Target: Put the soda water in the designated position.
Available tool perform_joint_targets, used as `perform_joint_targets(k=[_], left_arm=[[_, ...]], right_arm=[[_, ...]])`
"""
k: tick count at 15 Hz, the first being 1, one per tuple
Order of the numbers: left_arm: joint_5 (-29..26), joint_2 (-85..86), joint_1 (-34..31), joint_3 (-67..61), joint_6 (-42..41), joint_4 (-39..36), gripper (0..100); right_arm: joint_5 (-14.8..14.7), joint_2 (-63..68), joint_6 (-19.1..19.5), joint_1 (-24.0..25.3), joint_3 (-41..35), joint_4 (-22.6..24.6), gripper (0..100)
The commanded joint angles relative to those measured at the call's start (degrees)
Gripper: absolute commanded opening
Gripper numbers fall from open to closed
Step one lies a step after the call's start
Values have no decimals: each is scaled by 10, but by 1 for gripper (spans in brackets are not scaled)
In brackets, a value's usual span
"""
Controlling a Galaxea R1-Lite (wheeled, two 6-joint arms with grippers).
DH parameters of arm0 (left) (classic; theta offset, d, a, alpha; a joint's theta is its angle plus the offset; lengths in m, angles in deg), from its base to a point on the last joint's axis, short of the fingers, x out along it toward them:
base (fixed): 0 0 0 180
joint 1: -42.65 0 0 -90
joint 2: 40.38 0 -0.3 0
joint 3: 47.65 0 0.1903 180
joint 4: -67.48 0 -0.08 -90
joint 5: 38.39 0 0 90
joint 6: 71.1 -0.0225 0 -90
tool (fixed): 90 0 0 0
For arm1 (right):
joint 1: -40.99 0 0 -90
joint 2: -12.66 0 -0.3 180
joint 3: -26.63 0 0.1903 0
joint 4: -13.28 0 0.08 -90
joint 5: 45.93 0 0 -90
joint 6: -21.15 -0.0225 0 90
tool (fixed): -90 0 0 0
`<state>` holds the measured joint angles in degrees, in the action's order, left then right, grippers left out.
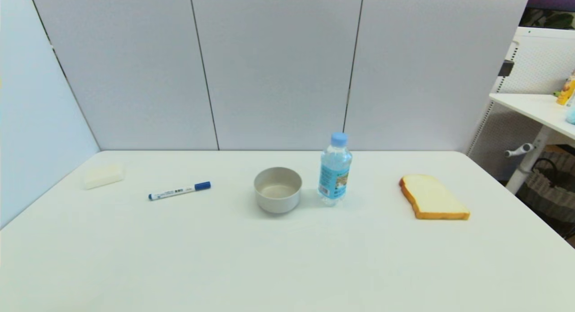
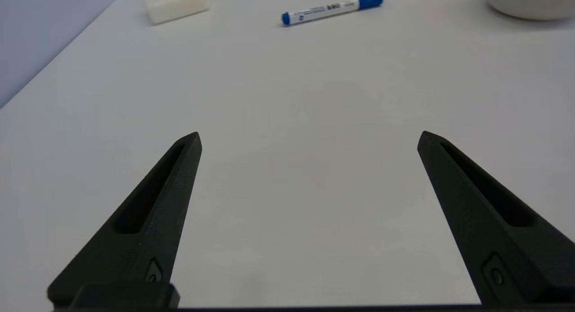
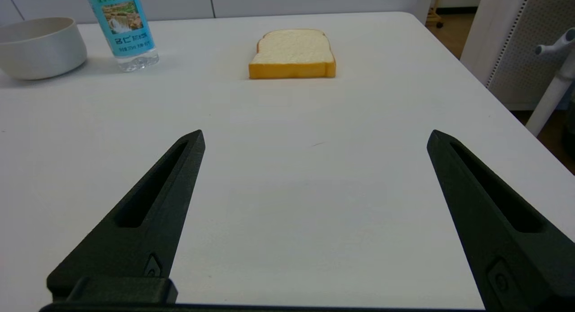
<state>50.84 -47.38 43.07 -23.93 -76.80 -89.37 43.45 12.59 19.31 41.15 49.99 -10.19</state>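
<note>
clear ribbed soda water (image 1: 335,170) stands beside round grey bowl (image 1: 277,189).

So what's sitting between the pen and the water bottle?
A grey bowl, seen in the head view. It stands apart from the pen and just beside the water bottle, not touching it.

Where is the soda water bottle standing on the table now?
In the head view the soda water stands upright just right of centre, close beside the grey bowl on its right, with the bread slice farther right.
</note>
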Motion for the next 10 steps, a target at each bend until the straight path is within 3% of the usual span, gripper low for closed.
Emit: perform_joint_targets(k=[1,10], left_arm=[[-3,65,-2,-2,-11,2,100],[-4,72,-2,-4,-17,-5,100]], right_arm=[[0,1,0,0,-1,0,100],[0,1,0,0,-1,0,100]])
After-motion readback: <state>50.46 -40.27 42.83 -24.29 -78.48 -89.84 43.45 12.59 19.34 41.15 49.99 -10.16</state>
